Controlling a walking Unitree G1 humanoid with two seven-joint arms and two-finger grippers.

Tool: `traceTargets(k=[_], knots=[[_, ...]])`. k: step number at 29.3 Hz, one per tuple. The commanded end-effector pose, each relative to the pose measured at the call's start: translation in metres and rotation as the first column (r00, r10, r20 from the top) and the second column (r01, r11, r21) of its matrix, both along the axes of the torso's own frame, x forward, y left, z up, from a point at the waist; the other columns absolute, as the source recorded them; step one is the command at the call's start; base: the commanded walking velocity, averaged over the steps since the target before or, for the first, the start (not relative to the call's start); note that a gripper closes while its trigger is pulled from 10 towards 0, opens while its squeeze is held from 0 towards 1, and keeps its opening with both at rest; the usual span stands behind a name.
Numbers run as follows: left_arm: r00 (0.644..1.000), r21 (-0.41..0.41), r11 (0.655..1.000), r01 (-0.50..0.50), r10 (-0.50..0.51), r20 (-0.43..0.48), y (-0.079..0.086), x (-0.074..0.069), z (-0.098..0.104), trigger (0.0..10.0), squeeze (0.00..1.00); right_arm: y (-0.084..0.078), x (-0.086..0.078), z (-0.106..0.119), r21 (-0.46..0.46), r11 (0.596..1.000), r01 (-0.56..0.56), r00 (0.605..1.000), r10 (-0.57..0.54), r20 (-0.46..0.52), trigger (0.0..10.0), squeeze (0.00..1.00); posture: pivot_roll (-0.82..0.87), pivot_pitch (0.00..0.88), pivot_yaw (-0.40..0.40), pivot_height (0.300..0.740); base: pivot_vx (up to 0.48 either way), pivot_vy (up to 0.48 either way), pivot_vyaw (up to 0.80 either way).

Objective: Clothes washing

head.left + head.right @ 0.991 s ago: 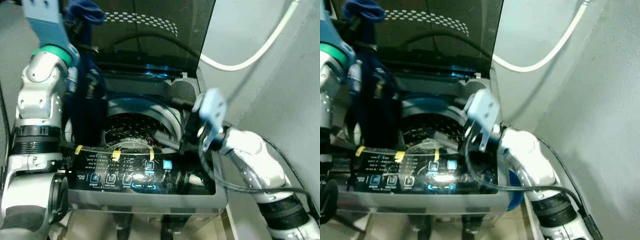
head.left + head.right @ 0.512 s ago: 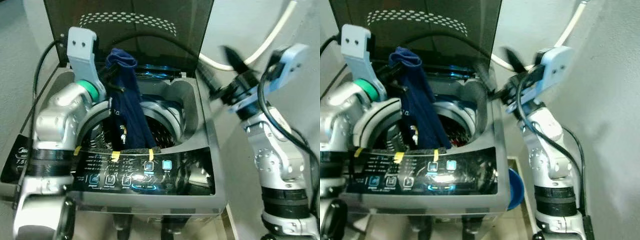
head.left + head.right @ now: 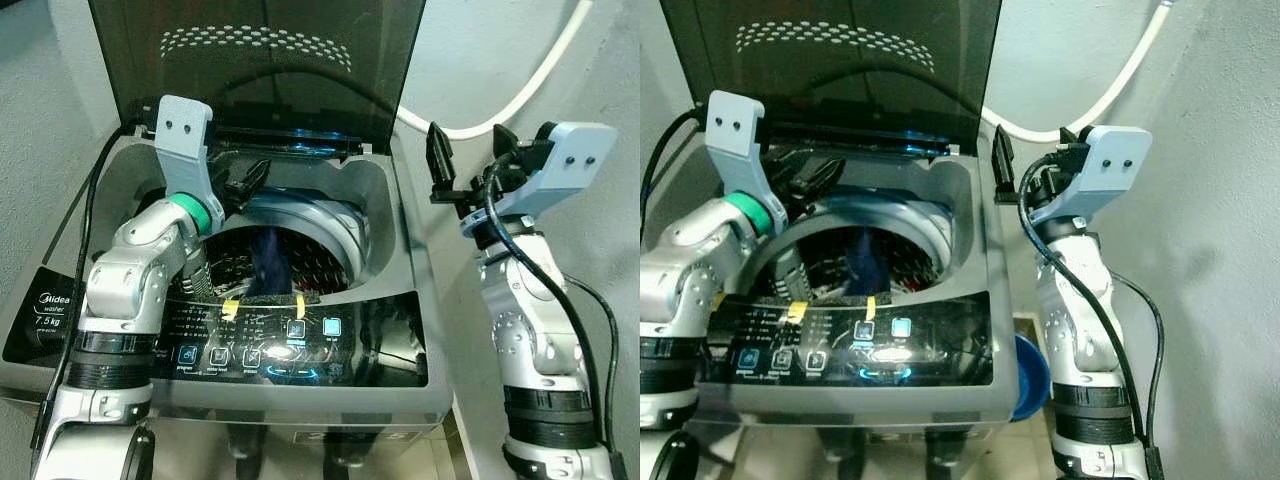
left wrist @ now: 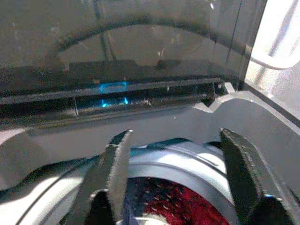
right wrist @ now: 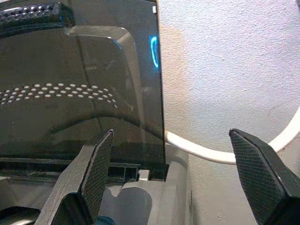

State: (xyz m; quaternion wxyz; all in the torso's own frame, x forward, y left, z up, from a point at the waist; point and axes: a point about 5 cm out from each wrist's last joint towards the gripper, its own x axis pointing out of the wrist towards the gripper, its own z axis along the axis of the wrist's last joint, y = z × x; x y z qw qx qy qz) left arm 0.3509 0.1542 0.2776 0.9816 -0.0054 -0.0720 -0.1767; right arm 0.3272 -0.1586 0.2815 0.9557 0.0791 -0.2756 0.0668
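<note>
- Nearest the camera, along the front edge of the top-loading washing machine [image 3: 400,215], lies the dark control panel [image 3: 300,345] with lit blue buttons and strips of yellow tape.
- Just behind the panel, the round drum [image 3: 300,255] stands open, and a dark blue garment [image 3: 268,262] lies down inside it.
- Something red [image 4: 187,206] lies deeper in the drum, visible in the left wrist view between the black fingers.
- Over the rear left of the drum opening, the left gripper [image 3: 243,185] hovers with its fingers [image 4: 115,164] spread wide and nothing between them; it is apart from the blue garment below.
- To the right of the machine, beside its rear corner, the right gripper [image 3: 465,150] is raised with its fingers [image 5: 96,168] spread wide apart and holding nothing, aimed toward the lid's edge and the wall.
- Behind the drum, the smoked, translucent lid [image 3: 270,60] stands upright, a pattern of white dots across its upper part.
- Farthest back, a white hose [image 3: 500,115] curves across the grey wall [image 3: 470,50] to the right of the lid.
</note>
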Motion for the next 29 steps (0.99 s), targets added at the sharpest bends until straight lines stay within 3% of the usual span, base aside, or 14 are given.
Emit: traceTargets(k=[1, 5, 9, 11, 12, 13, 14, 16, 22, 29], knots=[[1.000, -0.001, 1.000, 0.018, -0.018, -0.020, -0.004, -0.004, -0.004, 10.0, 1.00, -0.001, 0.000, -0.003, 0.010, 1.000, 0.022, 1.000, -0.022, -0.013, 10.0, 0.00, 0.04, 0.074, 0.002, 0.740, 0.000, 0.000, 0.00], [1.000, 0.011, 1.000, 0.026, -0.025, -0.009, -0.006, -0.007, -0.005, 10.0, 1.00, 0.001, 0.000, -0.004, 0.012, 0.999, 0.037, 0.999, -0.036, -0.013, 10.0, 0.00, 0.04, 0.074, 0.002, 0.740, 0.000, 0.000, 0.00], [0.997, 0.075, 0.997, 0.027, -0.033, 0.076, -0.011, -0.015, 0.003, 10.0, 1.00, 0.002, 0.000, -0.005, 0.011, 0.999, 0.048, 0.999, -0.048, -0.016, 10.0, 0.00, 0.04, 0.074, 0.002, 0.740, 0.000, 0.000, 0.00], [0.989, 0.145, 0.989, -0.007, -0.015, 0.149, -0.013, -0.020, 0.008, 10.0, 1.00, 0.002, 0.000, -0.006, 0.009, 0.999, 0.050, 0.999, -0.049, -0.017, 10.0, 0.00, 0.04, 0.074, 0.002, 0.740, 0.000, 0.000, 0.00], [0.982, 0.177, 0.984, -0.018, -0.016, 0.188, -0.015, -0.023, 0.011, 10.0, 0.60, 0.002, -0.001, -0.006, 0.007, 0.999, 0.050, 0.999, -0.050, -0.018, 10.0, 0.00, 0.04, 0.074, 0.002, 0.740, 0.000, 0.000, 0.00], [0.982, 0.177, 0.984, -0.018, -0.016, 0.188, -0.015, -0.023, 0.011, 10.0, 0.60, 0.002, -0.001, -0.006, 0.007, 0.999, 0.050, 0.999, -0.050, -0.018, 10.0, 0.00, 0.04, 0.074, 0.002, 0.740, 0.000, 0.000, 0.00], [0.974, 0.202, 0.979, -0.034, -0.013, 0.226, -0.018, -0.028, 0.012, 10.0, 0.00, 0.002, -0.001, -0.007, 0.004, 0.999, 0.051, 0.999, -0.051, -0.020, 10.0, 0.00, 0.04, 0.074, 0.002, 0.740, 0.000, 0.000, 0.00], [0.969, 0.213, 0.976, -0.043, -0.011, 0.247, -0.019, -0.031, 0.013, 10.0, 0.00, 0.002, -0.001, -0.007, 0.003, 0.999, 0.051, 0.998, -0.051, -0.021, 10.0, 0.00, 0.04, 0.074, 0.002, 0.740, 0.000, 0.000, 0.00], [0.962, 0.132, 0.987, -0.093, 0.055, 0.269, -0.014, -0.044, 0.002, 10.0, 0.00, 0.003, -0.004, -0.013, -0.024, 0.998, 0.062, 0.998, -0.062, -0.028, 10.0, 0.00, 0.05, 0.065, -0.003, 0.740, 0.000, 0.000, 0.00], [0.968, 0.152, 0.983, -0.104, 0.065, 0.241, -0.012, -0.072, -0.034, 10.0, 0.00, 0.004, -0.013, -0.030, -0.095, 0.992, 0.082, 0.995, -0.088, -0.055, 10.0, 0.00, 0.06, 0.054, -0.020, 0.740, 0.000, 0.000, 0.00]])
